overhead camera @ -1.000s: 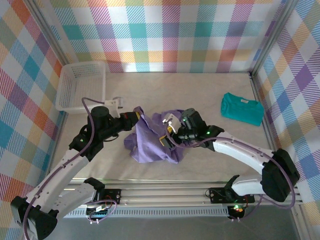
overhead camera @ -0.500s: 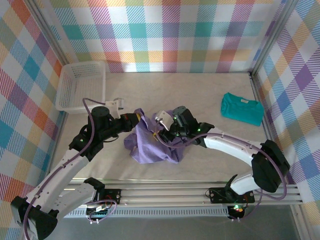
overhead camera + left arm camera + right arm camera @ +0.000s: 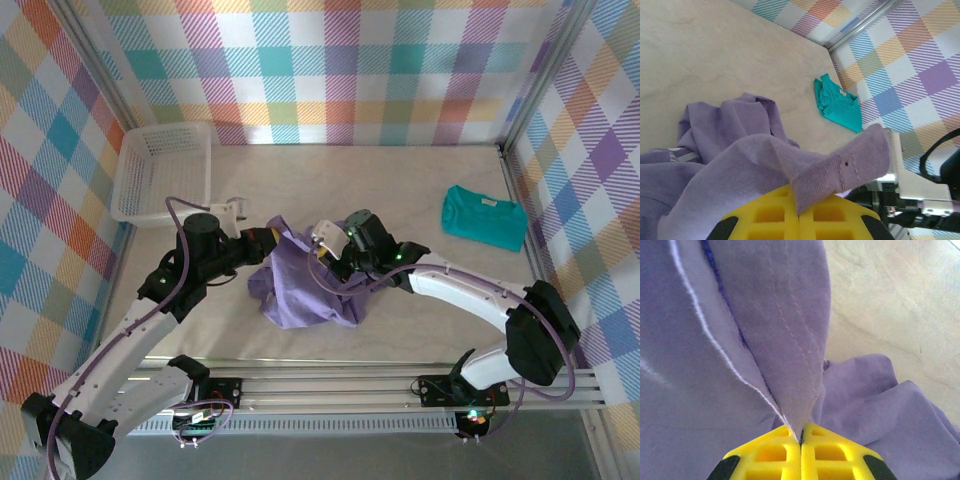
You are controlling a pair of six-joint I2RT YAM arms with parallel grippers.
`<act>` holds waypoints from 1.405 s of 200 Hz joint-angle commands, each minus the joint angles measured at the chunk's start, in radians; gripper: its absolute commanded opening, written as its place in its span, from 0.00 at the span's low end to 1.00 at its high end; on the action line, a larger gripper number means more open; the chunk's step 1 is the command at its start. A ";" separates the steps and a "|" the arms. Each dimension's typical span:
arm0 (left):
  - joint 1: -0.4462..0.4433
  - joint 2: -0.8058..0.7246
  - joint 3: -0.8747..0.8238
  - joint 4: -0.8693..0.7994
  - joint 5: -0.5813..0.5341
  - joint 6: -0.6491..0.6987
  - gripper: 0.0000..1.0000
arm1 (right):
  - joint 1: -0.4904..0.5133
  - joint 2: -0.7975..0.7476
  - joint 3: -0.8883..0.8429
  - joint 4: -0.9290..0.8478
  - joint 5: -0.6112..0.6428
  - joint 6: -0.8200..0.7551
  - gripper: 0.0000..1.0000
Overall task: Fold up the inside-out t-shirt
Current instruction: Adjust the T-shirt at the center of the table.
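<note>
Your left pincer (image 3: 799, 212) and right pincer (image 3: 801, 436) each clamp a fold of the inside-out t-shirt (image 3: 300, 290), bunched in a lavender heap at the middle of the surface (image 3: 420, 170). Both pairs of yellow fingers (image 3: 770, 454) are pressed together with cloth pinched between them, the right pair on a stitched hem. A folded teal t-shirt (image 3: 484, 217) lies well apart at the right, and a white basket (image 3: 165, 170) sits in the far left corner.
</note>
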 commanded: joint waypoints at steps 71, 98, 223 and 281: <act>0.018 -0.025 -0.172 0.047 -0.039 0.121 0.06 | -0.089 -0.026 0.196 -0.386 -0.284 0.034 0.00; 0.018 -0.025 -0.250 0.134 -0.044 0.092 0.10 | -0.118 0.004 0.223 -0.506 -0.306 0.077 0.00; 0.034 0.203 -0.177 0.198 -0.048 0.162 0.42 | -0.180 0.152 0.280 -0.583 -0.353 0.127 0.00; 0.084 0.430 -0.034 0.207 0.093 0.224 0.59 | -0.183 0.151 0.270 -0.575 -0.360 0.130 0.00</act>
